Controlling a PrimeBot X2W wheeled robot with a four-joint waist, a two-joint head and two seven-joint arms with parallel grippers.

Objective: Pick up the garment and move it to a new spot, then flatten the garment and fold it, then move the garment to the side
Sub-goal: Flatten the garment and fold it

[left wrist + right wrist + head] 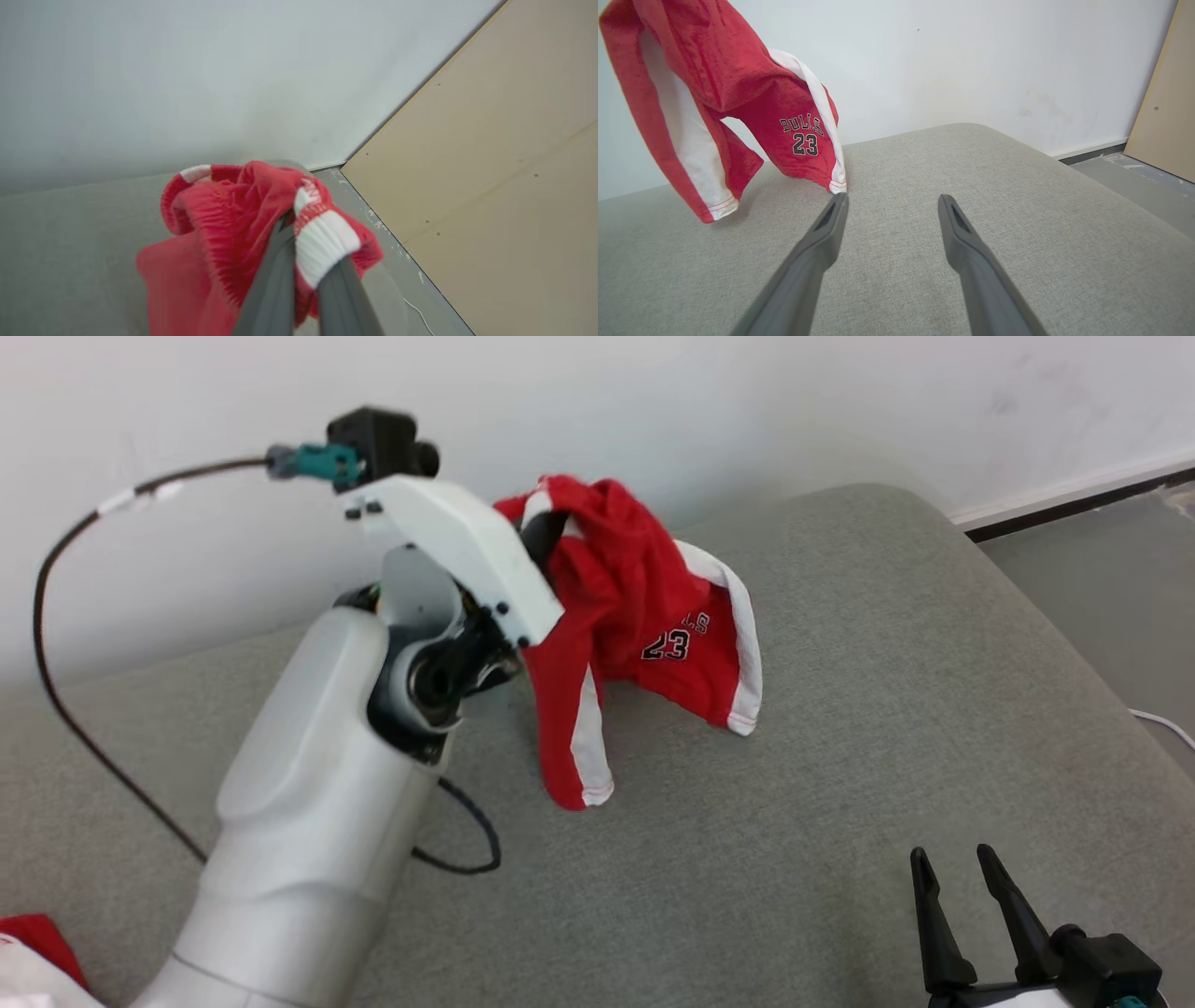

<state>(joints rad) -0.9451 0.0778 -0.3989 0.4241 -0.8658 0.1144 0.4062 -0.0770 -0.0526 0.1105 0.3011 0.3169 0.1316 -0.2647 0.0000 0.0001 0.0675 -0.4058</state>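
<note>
The L hand (292, 228) is shut tight on the garment (644, 597), red shorts w/ white side stripes and the print "BULLS 23". Its two dark fingers (271, 280) come together at the tips, and a bunch of the red-and-white waistband is pinched between them. This hand is raised above the grey cushion (840, 803), close to the white wall (653, 392), and the garment hangs down from it w/ both legs pointing to the cushion. The two hems are very near the cushion surface; if they touch it or not, I cannot tell. The R hand (952, 854) is wide open and holds nothing. It sits low over the near R part of the cushion, fingers pointing fwd to the wall, well apart from the garment in the head view. Btw. the garment and the R hand the cushion is bare, and also to the R of the garment up to the rounded far corner. The R edge of the cushion drops to the grey floor (1102, 579), where a thin white cable (1162, 723) lies near that edge. A wood panel (1162, 93) stands at the R, beyond the floor strip. On the L side a black cable (56, 644) goes from the L wrist camera and makes a loop on the cushion beside the forearm. A piece of red and white cloth (28, 947) shows at the near L corner of the head view.
</note>
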